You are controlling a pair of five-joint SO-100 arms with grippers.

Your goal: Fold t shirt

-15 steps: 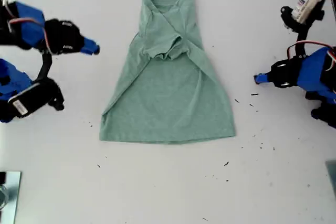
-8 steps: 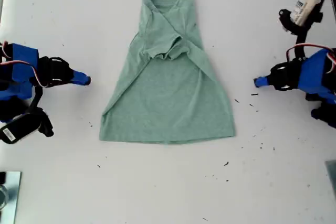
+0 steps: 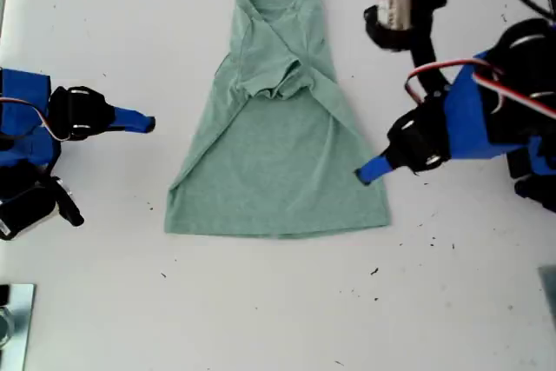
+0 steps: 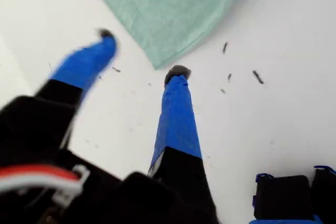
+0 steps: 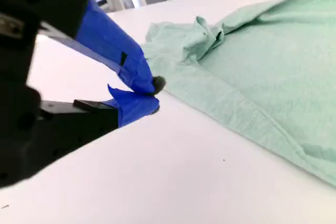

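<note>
T shirt point(image 3: 276, 141) was laid flat at centre of table point(image 3: 278, 319), sleeves already folded inward over chest, hem toward exterior view's bottom. First gripper point(image 4: 142, 56) was positioned over hem corner at exterior view's right, jaws spread, nothing gripped, judged ready for corner pinch. Second gripper point(image 5: 149, 94) was parked beside shirt's opposite edge, jaws pressed together, empty, touching no cloth.
</note>
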